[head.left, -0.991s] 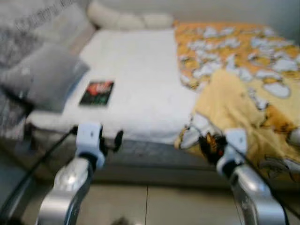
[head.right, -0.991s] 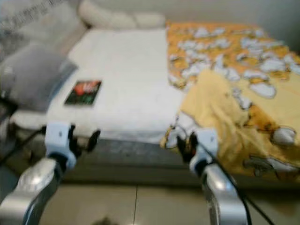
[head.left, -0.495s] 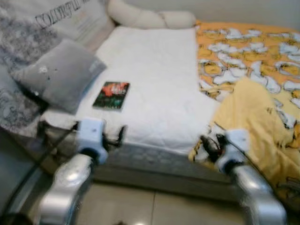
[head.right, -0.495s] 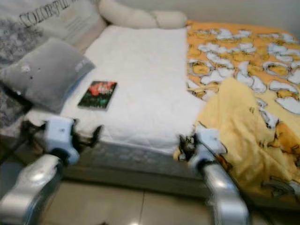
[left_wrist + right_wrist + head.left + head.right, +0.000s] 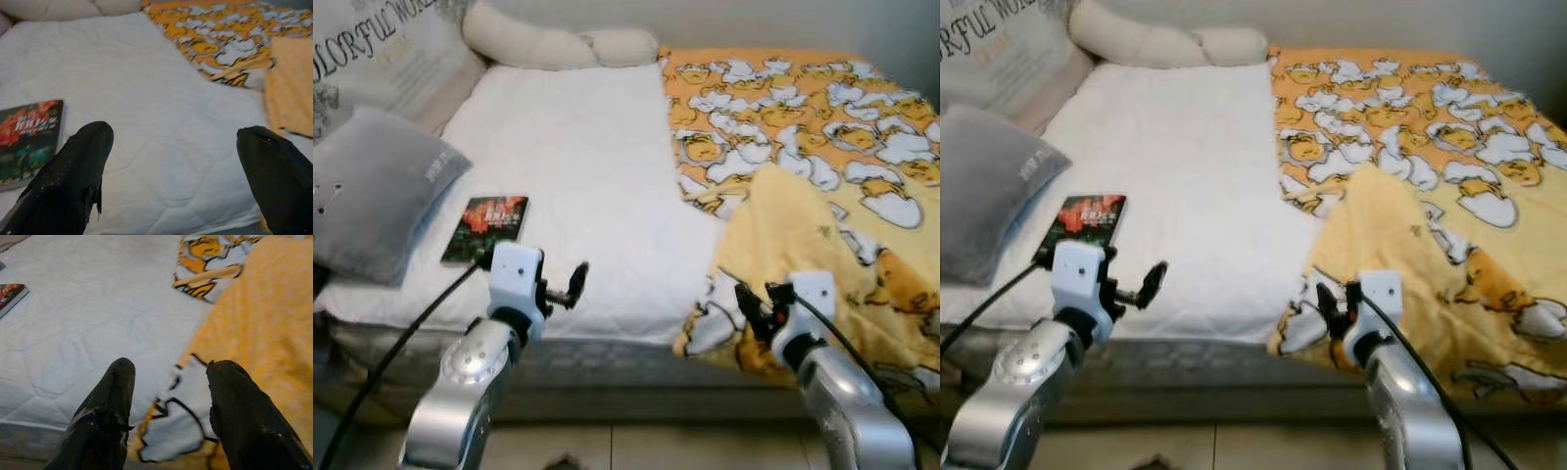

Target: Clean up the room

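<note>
Pillow (image 5: 372, 191): you see a grey one at the left edge of the head view, its left side cut off; it lies on the bed's left border.
Book (image 5: 485, 216): dark cover with white lettering over a red picture, flat on the white sheet at mid left, just right of the pillow. Your left wrist view cuts off its near corner, and the title is too blurred to read.
Left gripper (image 5: 574, 285): held over the bed's near edge at lower left, just below the book; its fingers (image 5: 73, 171) stand wide apart with nothing between them.
Sheet (image 5: 578, 166): white, quilted, covering the bed's left half.
Right gripper (image 5: 751, 305): at lower right, jaws parted and empty, over the hanging blanket edge.
Blanket (image 5: 822, 147): orange-yellow with a white egg print, covering the right half; one corner is folded back to show its plain yellow underside, and the frame cuts off its right side.
</note>
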Controlling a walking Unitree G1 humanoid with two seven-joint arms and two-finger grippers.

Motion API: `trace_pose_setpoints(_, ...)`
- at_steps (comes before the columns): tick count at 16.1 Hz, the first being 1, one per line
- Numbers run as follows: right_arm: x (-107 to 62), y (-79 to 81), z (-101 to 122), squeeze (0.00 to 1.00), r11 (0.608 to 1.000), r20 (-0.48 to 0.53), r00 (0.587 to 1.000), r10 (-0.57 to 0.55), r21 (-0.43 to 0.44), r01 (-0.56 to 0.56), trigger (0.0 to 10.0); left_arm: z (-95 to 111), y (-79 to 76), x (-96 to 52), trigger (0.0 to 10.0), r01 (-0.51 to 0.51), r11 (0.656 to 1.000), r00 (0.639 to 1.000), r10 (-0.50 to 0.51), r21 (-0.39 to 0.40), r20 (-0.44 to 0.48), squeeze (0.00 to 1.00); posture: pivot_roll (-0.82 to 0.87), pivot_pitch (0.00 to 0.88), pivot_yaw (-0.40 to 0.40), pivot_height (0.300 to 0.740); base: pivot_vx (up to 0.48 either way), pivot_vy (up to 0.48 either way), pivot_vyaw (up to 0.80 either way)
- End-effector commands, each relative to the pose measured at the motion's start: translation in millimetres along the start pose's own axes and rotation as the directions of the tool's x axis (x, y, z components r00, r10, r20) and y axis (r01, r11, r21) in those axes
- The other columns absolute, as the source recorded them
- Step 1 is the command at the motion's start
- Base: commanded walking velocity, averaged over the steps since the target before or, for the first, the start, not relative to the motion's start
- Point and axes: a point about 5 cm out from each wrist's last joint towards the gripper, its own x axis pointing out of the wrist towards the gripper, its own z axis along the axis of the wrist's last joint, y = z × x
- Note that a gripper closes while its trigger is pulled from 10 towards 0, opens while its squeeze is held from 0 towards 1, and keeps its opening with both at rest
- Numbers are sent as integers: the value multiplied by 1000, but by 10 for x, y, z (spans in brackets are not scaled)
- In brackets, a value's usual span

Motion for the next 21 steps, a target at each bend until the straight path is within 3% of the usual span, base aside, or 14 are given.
trace_pose_setpoints(1, 7, -1, 35, 0, 1000, 4, 1000, -1, 7, 1, 10000, 38, 0, 27, 10000, 12, 1000, 1000, -12, 8, 10, 0, 10, 0, -3, 740, 311, 0, -788)
trace_pose_setpoints(3, 20, -3, 49, 0, 1000, 11, 1000, -1, 3, 1, 10000, 40, -9, 34, 10000, 16, 1000, 1000, -16, 9, 11, 0, 9, 0, -1, 740, 309, 0, -794)
trace_pose_setpoints(7, 64, 24, 68, 0, 999, 15, 999, 29, -15, -29, 10000, 44, 22, 24, 10000, 4, 1000, 1000, -5, 10, 14, 0, 17, 0, -6, 740, 299, 0, 0)
trace_pose_setpoints(10, 115, 78, 68, 0, 988, -15, 997, 71, -139, -72, 10000, 49, 56, -2, 10000, -11, 1000, 1000, 11, 10, 14, 0, 30, 0, -13, 740, 298, 0, 267)
trace_pose_setpoints(12, 146, 53, 46, 0, 998, -14, 999, 39, -54, -40, 10000, 30, 66, -35, 10000, -16, 1000, 1000, 16, 14, 8, 0, 44, 0, -21, 740, 277, 0, 400)
trace_pose_setpoints(16, 221, 98, 3, 0, 995, -63, 996, 68, -67, -72, 10000, 8, 71, -70, 10000, 4, 1000, 1000, -4, 13, -7, 0, 48, 0, -18, 740, 0, 0, 0)
trace_pose_setpoints(17, 274, 100, -26, 1000, 995, -98, 993, 61, -79, -69, 10000, 12, 73, -69, 10000, 17, 1000, 1000, -17, 19, -9, 0, 52, 0, -18, 740, 0, 0, 0)
trace_pose_setpoints(19, 400, 71, -114, 1000, 992, -193, 981, 25, -118, -48, 10000, 14, 74, -74, 10000, 57, 998, 998, -56, 38, -24, 0, 58, 0, -19, 740, 0, 0, 0)
trace_pose_setpoints(21, 642, 49, -172, 1000, 986, -260, 965, -14, -161, -29, 10000, -26, 67, -105, 10000, 144, 987, 987, -138, 71, -83, 0, 70, 0, -9, 740, 0, 0, 0)
